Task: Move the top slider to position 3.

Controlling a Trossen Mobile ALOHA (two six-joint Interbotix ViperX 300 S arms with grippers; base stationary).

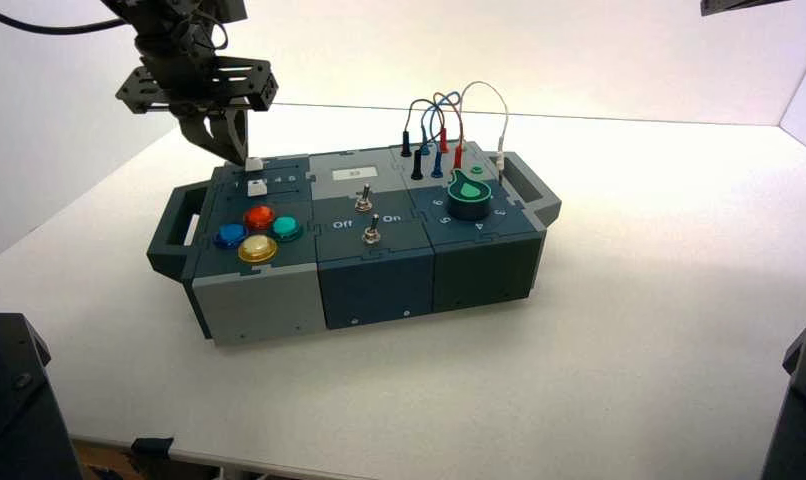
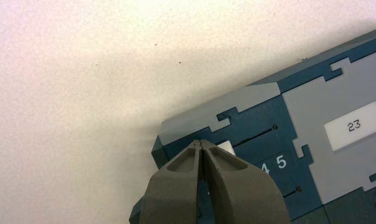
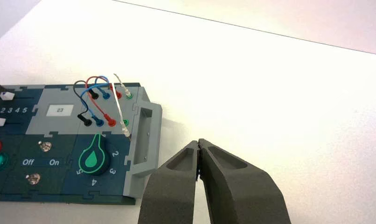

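Observation:
The top slider (image 1: 252, 162) is a small white knob in the back slot of the box's left panel. It also shows beside my finger in the left wrist view (image 2: 226, 148). My left gripper (image 1: 233, 156) (image 2: 202, 142) is shut with nothing in it, and its tips are at the knob's side towards the low numbers. I cannot tell if they touch. Position 3 (image 3: 10, 110) is in the printed row 1 to 5; the top slider (image 3: 7, 96) stands roughly level with the 2 and 3. My right gripper (image 3: 198, 142) hangs shut over the table, right of the box.
A second white slider knob (image 1: 258, 187) sits just in front of the numeral row. Four coloured buttons (image 1: 258, 232), two toggle switches (image 1: 368, 217), a green dial (image 1: 468, 190) and plugged wires (image 1: 439, 130) fill the remaining top. A dark green handle sticks out at the left end, a grey one at the right.

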